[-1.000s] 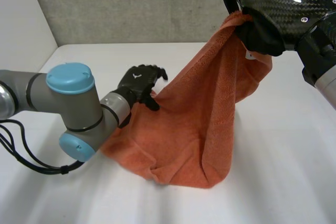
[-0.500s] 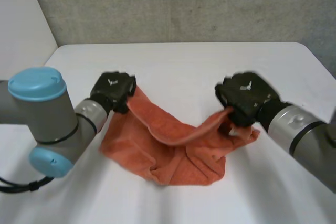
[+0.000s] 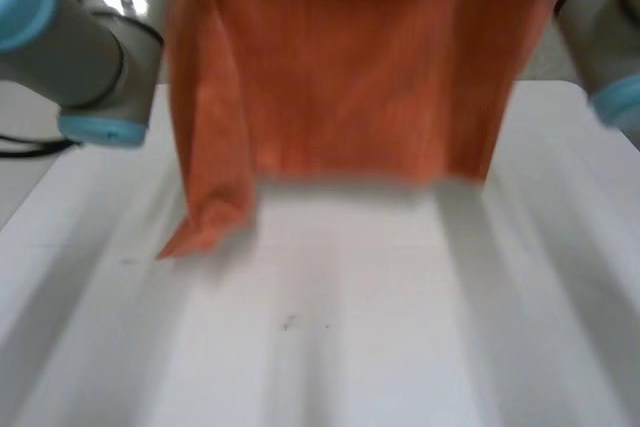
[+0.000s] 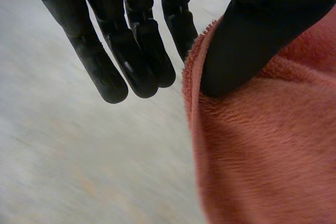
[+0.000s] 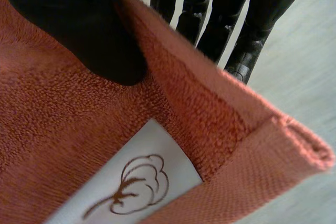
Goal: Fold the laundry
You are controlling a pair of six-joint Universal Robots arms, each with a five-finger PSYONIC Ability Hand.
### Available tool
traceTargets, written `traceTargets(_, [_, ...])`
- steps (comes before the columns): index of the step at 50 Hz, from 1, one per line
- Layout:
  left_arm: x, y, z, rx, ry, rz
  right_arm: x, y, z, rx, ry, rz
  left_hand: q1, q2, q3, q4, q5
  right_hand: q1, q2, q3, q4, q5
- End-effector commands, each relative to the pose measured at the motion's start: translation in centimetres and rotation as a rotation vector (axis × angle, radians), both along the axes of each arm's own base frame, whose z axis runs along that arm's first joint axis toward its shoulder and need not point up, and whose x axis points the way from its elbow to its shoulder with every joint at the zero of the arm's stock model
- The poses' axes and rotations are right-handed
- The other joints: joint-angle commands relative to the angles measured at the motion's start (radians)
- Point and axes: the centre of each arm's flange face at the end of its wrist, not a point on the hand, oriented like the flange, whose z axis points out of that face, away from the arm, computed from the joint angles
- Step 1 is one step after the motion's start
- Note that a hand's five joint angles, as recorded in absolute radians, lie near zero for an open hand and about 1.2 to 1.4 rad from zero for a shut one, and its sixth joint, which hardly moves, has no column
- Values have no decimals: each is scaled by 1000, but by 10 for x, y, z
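The orange towel [image 3: 350, 77] is held up high in the air, over the white table [image 3: 350, 347]. It hangs flat and wide, like a curtain, between the left arm [image 3: 90, 37] and the right arm [image 3: 600, 17]. Each arm has one top corner. The towel's bottom edge hangs across the table toward the far edge, and it is in the air, not lying down. On the side of the left arm a folded strip of towel hangs lower than the rest. Its pointy tip comes down close to the table near the left edge. I cannot tell if the tip touches the table.

In the left wrist view, the left hand [image 4: 131, 51] has its fingers straight and close together. The thumb [image 4: 247, 40] presses on the fuzzy front of the towel, right at its side edge. The edge runs between the thumb and the nearest finger, so the hand pinches the towel there.

In the right wrist view, the right hand [image 5: 79, 30] pinches the towel too. Its thumb lies on the front of the towel and its straight fingers [image 5: 210, 19] are behind the top edge. Just below the thumb there is a white label [image 5: 142, 187] sewn on the towel, with a small brown drawing of a plant on it. The stitched hem of the corner sticks out beside the label.
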Motion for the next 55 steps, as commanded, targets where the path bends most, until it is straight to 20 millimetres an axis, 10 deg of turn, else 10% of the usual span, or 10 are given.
traceTargets(1, [16, 27, -8, 37, 3, 20, -7, 31, -4, -2, 2, 76, 260, 201, 206, 204, 274, 424, 228, 213, 208, 238])
traceTargets(16, [36, 92, -185, 556, -249, 5, -24, 80, -175, 526, 191, 148, 260, 201, 206, 204, 274, 424, 228, 213, 208, 238])
traceTargets(21, [32, 117, -216, 664, -318, -35, -28, 91, -195, 597, 209, 148, 58, 0, 5, 3, 72, 424, 228, 213, 208, 238])
traceTargets(33, [49, 107, -227, 739, -311, 18, -29, 108, -126, 407, 131, 168, -664, -723, -718, -720, -651, 424, 228, 213, 208, 238])
traceTargets(41, [55, 109, -235, 812, -263, 15, -30, 130, -70, 314, 39, 217, -805, -864, -859, -861, -792, 424, 228, 213, 208, 238])
traceTargets(55, [55, 118, -242, 913, -186, -14, -24, 156, -29, 230, -1, 257, -852, -911, -906, -908, -839, 424, 228, 213, 208, 238])
